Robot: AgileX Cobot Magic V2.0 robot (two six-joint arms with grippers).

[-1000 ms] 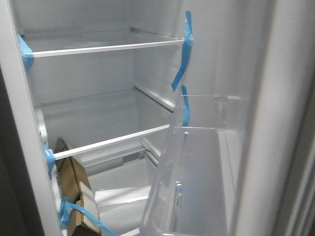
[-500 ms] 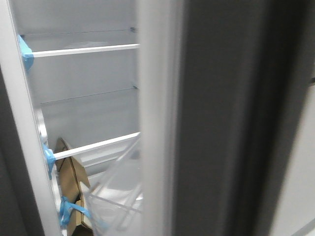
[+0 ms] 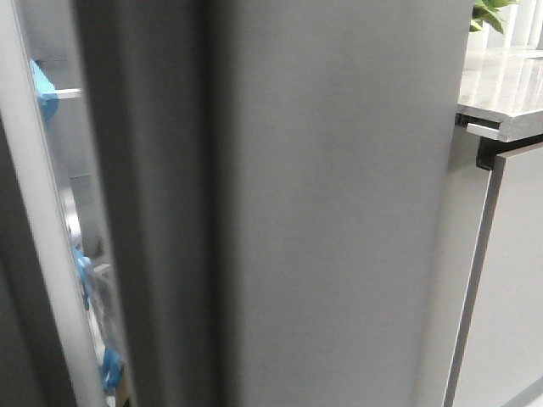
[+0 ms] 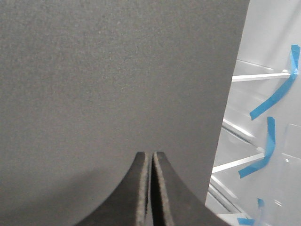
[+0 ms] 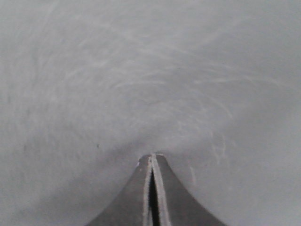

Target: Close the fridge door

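While the front view is almost filled by the fridge door (image 3: pixel 331 212), a narrow strip of the fridge interior (image 3: pixel 64 170) shows at its left edge, so the door stands nearly but not fully shut. That door is a tall, matte dark-grey slab, blurred along its left side. In the strip, bits of blue tape (image 3: pixel 44 89) cling to the white frame (image 3: pixel 34 229) and a shelf edge is just visible beside the upper piece. To the right of the door sits a pale stone-look counter surface (image 3: pixel 505 93) over light-grey cabinet fronts (image 3: pixel 509 288), with green leaves (image 3: pixel 492 13) at the top corner.

The left pincer (image 4: pixel 151 155) has its two dark fingers pressed together with only a hairline seam between them, holding nothing, its tips right up against a dark-grey panel (image 4: pixel 117 80). Beside that panel, white shelves (image 4: pixel 256 76) and blue tape strips (image 4: pixel 277 96) show in the open interior.

The right pincer (image 5: pixel 151 157) is likewise closed on nothing, its tips close to or touching a light-grey scuffed face (image 5: pixel 150 70); the view is too tight to say for certain which surface this is, though it may be the door's outer side.
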